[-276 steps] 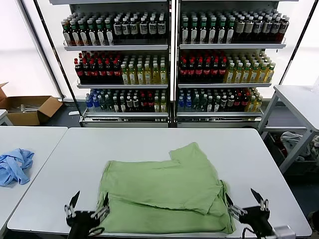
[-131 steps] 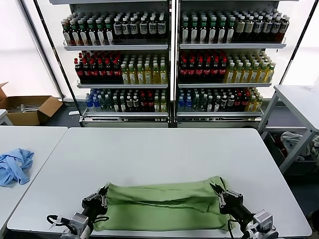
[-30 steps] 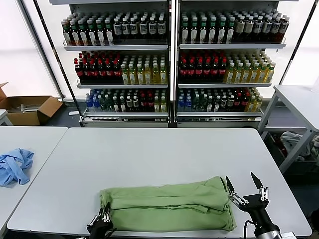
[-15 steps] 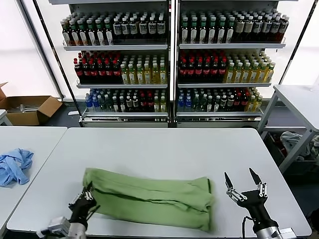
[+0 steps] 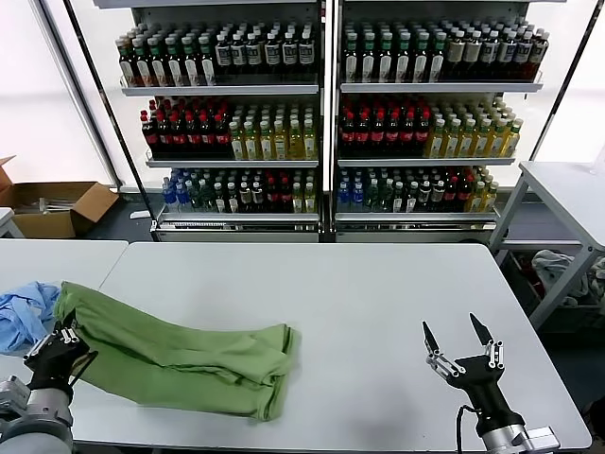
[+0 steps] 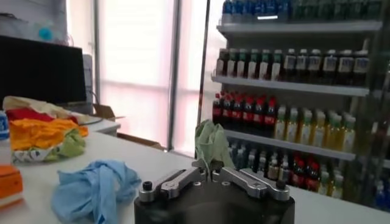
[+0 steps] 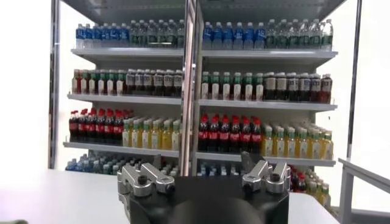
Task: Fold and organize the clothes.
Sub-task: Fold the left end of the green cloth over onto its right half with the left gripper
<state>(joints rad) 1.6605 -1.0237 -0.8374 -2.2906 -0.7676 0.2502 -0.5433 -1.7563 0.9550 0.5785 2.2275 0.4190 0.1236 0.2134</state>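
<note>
Left gripper (image 5: pixel 62 338) is clenched on the left end of the folded polo shirt (image 5: pixel 180 350), at the left front edge of the desk (image 5: pixel 359 303). In the left wrist view a tuft of green cloth (image 6: pixel 212 141) stands up from between its closed fingers (image 6: pixel 177 181), so the hold is on a bunched corner and not on a flat layer.

From that pinch the shirt runs rightward as a long, loose band across the front left part of the desk, ending in a rounded, rumpled fold near the middle. The gripped end overhangs the gap toward the neighbouring desk (image 5: pixel 47 257), where the crumpled blue garment (image 5: pixel 24 312) lies just beside it.

The shirt looks light, soft and limp. It sags and creases wherever it is unsupported, and the stacked layers will probably slide over each other when dragged by one end. A pinch through all layers at a corner or folded edge should hold best; taking only the top layer would likely peel the fold open. For a tidy further fold, a second hold at the far, rumpled end would keep the band taut.

Right gripper (image 5: pixel 460 353) hovers well apart over the bare right front of the desk, fingers spread and grasping nothing. Stocked drink shelves (image 5: pixel 321 113) stand behind.
</note>
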